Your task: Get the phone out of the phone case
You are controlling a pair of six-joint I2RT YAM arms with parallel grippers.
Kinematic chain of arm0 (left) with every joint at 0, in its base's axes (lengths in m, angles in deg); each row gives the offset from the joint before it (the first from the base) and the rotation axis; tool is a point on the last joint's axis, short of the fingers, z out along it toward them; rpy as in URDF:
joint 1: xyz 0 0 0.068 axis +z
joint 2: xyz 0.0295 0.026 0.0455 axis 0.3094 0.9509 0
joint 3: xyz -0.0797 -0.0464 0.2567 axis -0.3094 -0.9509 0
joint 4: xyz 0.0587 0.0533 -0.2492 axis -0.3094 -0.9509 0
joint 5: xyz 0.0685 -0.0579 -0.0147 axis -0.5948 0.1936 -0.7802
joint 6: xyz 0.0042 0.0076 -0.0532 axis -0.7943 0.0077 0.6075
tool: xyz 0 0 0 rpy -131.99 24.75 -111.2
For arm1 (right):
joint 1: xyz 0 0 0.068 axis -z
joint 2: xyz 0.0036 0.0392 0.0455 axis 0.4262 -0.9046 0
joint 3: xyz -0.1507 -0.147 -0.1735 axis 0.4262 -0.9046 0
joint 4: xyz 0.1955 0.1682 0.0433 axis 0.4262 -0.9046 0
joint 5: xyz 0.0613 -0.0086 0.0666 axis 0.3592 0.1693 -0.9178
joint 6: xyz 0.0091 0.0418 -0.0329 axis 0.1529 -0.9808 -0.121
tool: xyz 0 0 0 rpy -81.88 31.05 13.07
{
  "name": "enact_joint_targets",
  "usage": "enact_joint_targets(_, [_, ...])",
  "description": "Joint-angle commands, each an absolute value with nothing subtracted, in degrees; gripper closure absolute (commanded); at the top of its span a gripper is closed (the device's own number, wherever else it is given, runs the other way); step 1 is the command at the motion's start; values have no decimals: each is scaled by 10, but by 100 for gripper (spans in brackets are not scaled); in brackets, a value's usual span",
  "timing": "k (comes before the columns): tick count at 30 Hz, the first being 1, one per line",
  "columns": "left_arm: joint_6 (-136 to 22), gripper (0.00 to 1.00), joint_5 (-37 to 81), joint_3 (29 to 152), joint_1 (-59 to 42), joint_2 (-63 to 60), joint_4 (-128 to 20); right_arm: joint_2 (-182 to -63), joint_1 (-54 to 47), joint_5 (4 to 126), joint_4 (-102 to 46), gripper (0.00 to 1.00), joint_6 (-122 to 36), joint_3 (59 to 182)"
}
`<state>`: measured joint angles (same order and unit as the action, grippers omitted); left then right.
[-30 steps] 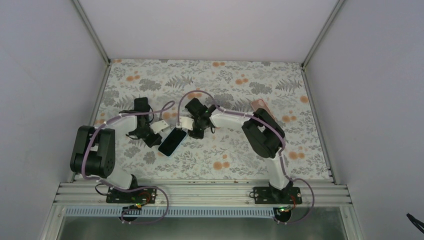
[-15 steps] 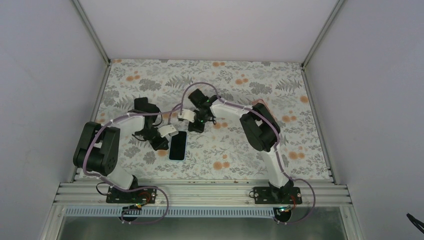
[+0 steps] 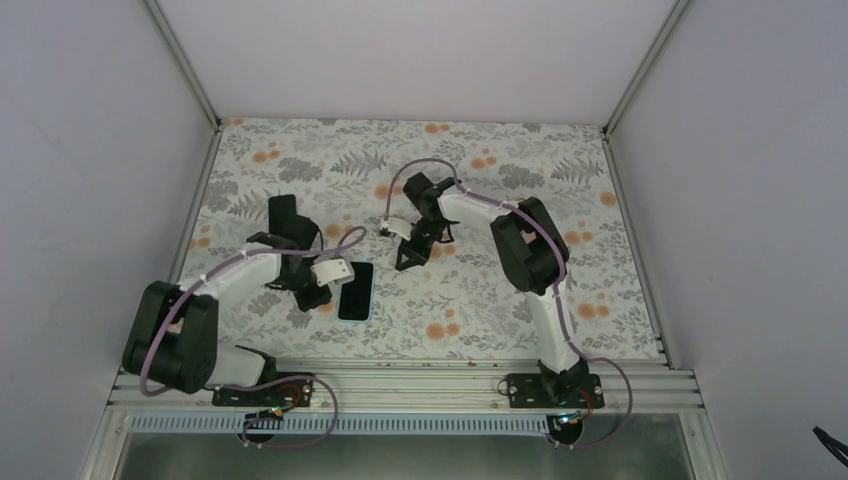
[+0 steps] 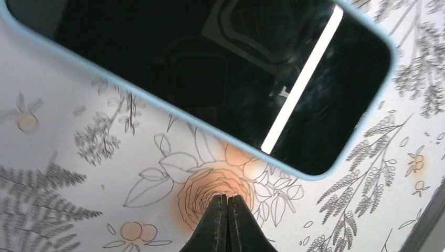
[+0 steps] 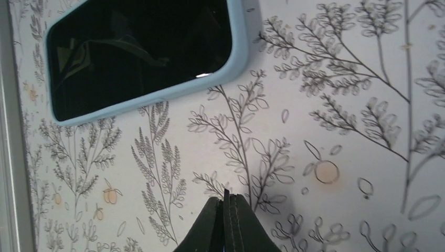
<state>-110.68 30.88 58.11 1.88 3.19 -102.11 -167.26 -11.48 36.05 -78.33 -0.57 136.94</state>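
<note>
Pale walls [image 3: 400,50] enclose a floral-patterned worktop [image 3: 480,310]. The top view shows 2 arms [image 3: 240,270] reaching over it. 1 phone [image 3: 356,290] lies flat near the middle, screen up, seated in 1 light-blue phone case [image 5: 240,52]; only the wrist views show the case's rim clearly. The left hand [image 4: 227,197], just beside the phone, is clenched on nothing. The right hand [image 5: 225,194], farther off, is likewise clenched and empty.

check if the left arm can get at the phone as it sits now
Probably yes: the phone lies flat, screen up, just ahead of the left fingers with only bare table between. They are shut, so they would need to open first.
</note>
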Motion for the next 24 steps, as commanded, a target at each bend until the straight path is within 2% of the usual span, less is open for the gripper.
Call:
enact_joint_targets(1, [-1126,98,287,573,-19,-13,-1014,-1696,-122,331,-819,96,-1,1403])
enact_joint_targets(11, [-1113,98,227,530,-84,58,-967,-1750,-141,343,-834,96,-22,1459])
enact_joint_targets(17, [-1099,98,266,555,-144,70,-984,-1787,-158,336,-862,96,-23,1508])
enact_joint_targets(24, [-1080,98,287,610,-223,152,-959,-1841,-190,334,-892,96,-34,1593])
